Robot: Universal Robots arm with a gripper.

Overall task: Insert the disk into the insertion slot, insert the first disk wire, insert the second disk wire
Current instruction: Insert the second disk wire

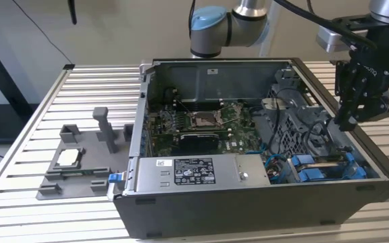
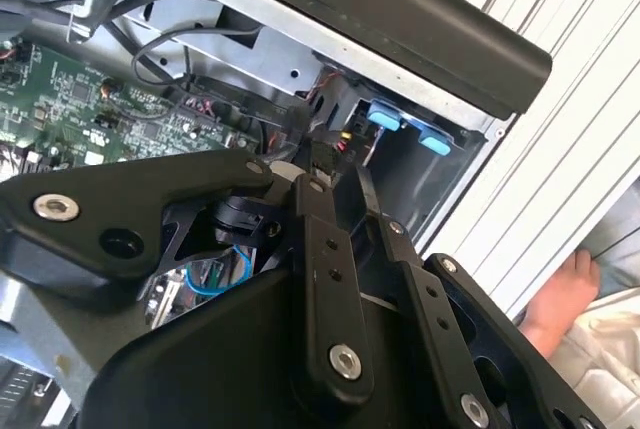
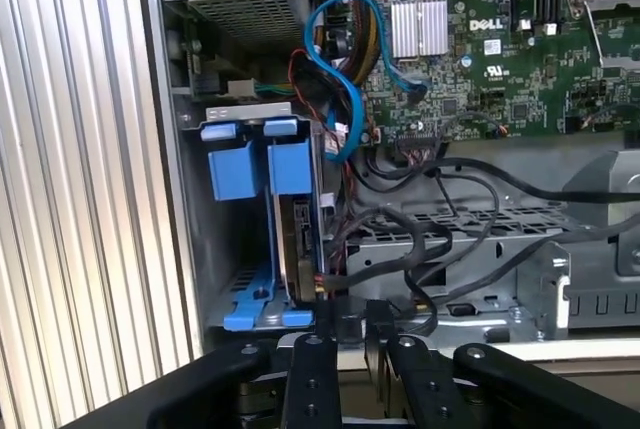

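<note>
Status: my fingers (image 3: 310, 374) are clenched on a black disk wire plug (image 3: 350, 321), pinched by its body so it stays square to the port. Pos.: just off the drive bay, at the corner of the PC case (image 1: 248, 212). Disk (image 3: 297, 239) sits edge-up in its slot w/ blue carrier (image 3: 268, 167) tabs outward for access. Judged: disk step done, wire not yet mated. Case rests on slatted bench (image 1: 32, 217).

A robotics test laboratory is indicated by the slatted aluminium table (image 1: 93, 86), opened computer case (image 1: 248, 207), grey fixture (image 1: 79, 169) and robot arm (image 1: 215, 25).
</note>
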